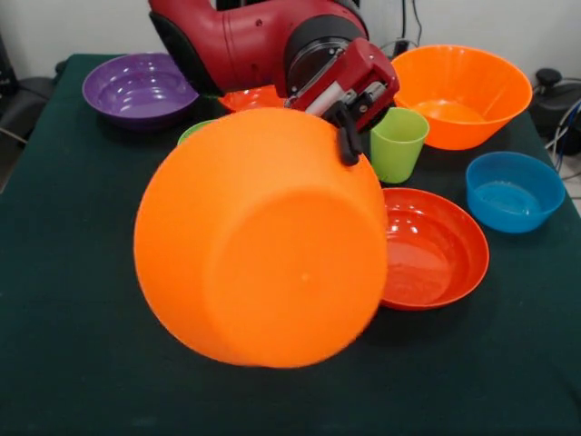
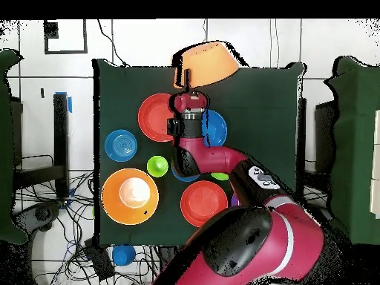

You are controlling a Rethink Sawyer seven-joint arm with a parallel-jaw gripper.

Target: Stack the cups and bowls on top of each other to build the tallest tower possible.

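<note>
Orange plastic fills the middle of the front view: the gripper (image 1: 348,136) is closed on the rim of a big orange bowl (image 1: 263,241), one black finger showing over the rim's outer wall, and holds it up clear of the table (image 1: 73,363). The bowl is tipped on its side, its base facing the front camera and its mouth turned toward the robot, so its axis lies roughly level rather than upright. In the overhead view it hangs past the table's far edge, rim side down-left (image 2: 208,63).

To do this step well, I judge the wrist should roll the bowl until its mouth faces up, then carry it over the chosen base and lower it centred, releasing only once it is seated.

Outward from the gripper stand the green cup (image 1: 397,143), just beside it, a red-orange bowl (image 1: 434,250) under the held bowl's edge, a blue bowl (image 1: 514,191), the second orange bowl (image 1: 463,91) and the purple bowl (image 1: 138,88).
</note>
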